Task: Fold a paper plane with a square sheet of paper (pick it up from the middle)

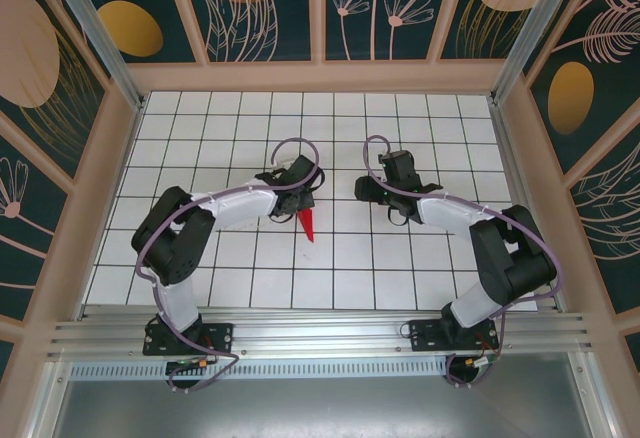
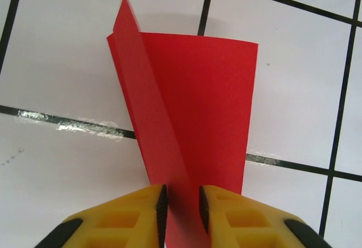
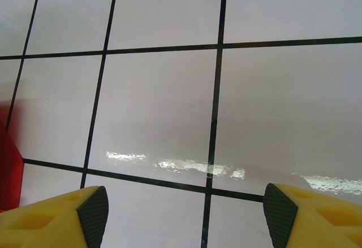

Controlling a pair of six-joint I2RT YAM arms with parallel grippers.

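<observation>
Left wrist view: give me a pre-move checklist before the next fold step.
1. Left gripper closed on the red paper: not yet.
2. Fingers around the middle of the fold, paper fanning out ahead: ok.
3. Right gripper open: ok.
4. Right gripper apart from the paper, over bare table tiles: ok.
5. Plane shape finished: not ok, just a loose tapered fold.
6. Paper's far end resting on the table or lifted: cannot tell.

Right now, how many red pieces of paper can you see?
1. The folded red paper is between the left gripper's fingers, near the table's middle. Another might lie hidden from view.
</observation>
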